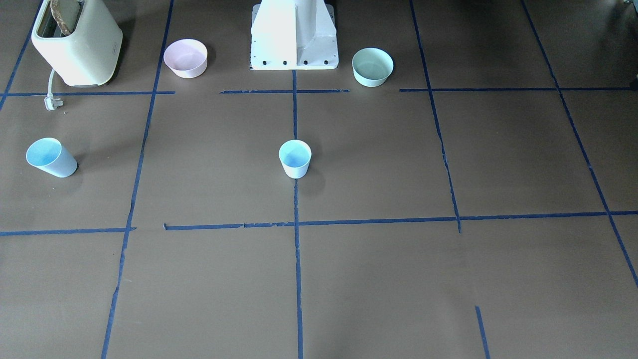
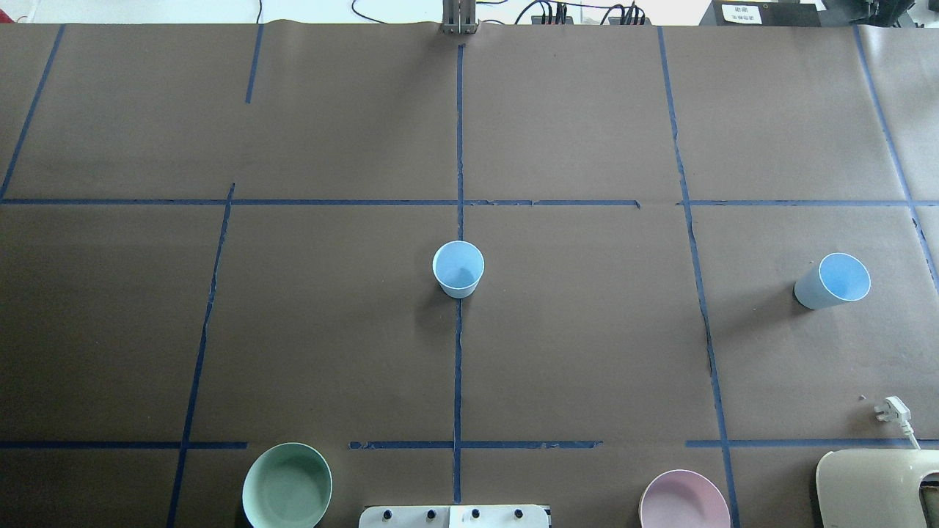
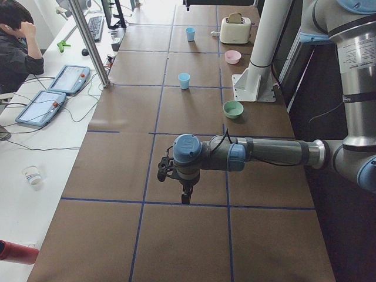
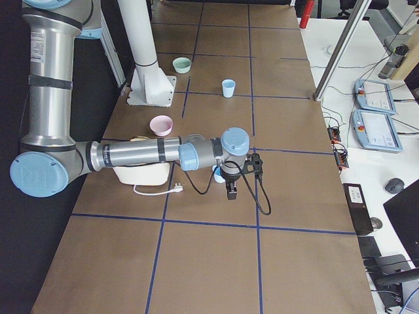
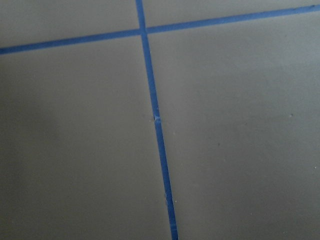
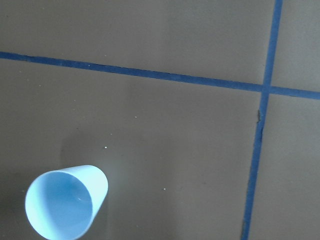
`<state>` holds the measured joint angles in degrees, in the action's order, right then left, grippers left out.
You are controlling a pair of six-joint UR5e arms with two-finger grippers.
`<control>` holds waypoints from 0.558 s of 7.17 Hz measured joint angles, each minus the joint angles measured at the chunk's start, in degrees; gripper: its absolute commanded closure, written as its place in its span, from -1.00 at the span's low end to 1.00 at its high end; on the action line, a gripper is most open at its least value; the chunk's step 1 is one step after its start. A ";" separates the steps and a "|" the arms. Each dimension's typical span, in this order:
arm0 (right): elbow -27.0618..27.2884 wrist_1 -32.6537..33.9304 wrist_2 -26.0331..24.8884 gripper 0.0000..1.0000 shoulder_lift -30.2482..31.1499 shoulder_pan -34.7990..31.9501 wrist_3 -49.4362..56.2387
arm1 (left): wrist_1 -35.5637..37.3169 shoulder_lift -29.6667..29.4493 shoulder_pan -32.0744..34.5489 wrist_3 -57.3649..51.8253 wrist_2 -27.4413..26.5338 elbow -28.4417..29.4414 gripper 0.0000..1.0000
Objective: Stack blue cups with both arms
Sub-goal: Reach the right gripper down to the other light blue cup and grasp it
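Worktop of brown paper, blue-taped. Two grey jointed arms show only in side views; I cannot tell whether left pincer or right pincer is open. One cream toaster. Two bowls: pink bowl, mint-green bowl. Two pale blue plastic cups: centre cup on tape, right-end cup near toaster, seen by right wrist.

Overhead: green bowl, pink bowl and toaster cut by the bottom edge. Right side view: right arm hides most of the right cup and toaster. Left gripper and right gripper appear in side views only, so how the jaws stand cannot be told.
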<state>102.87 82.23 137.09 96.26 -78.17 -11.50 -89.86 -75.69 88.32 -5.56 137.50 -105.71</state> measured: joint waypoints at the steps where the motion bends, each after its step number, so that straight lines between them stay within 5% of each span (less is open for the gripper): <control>1: 0.33 -4.94 -1.16 -1.00 0.35 3.32 -6.98 | -0.04 0.00 0.06 0.08 0.03 0.01 -1.00; 4: -1.04 -15.21 -5.87 -0.99 0.81 11.16 -19.39 | -0.05 -0.09 0.10 0.41 0.10 -0.25 -1.00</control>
<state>101.83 67.02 131.22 97.08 -67.01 -30.89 -89.91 -75.79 88.42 -5.15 137.60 -105.95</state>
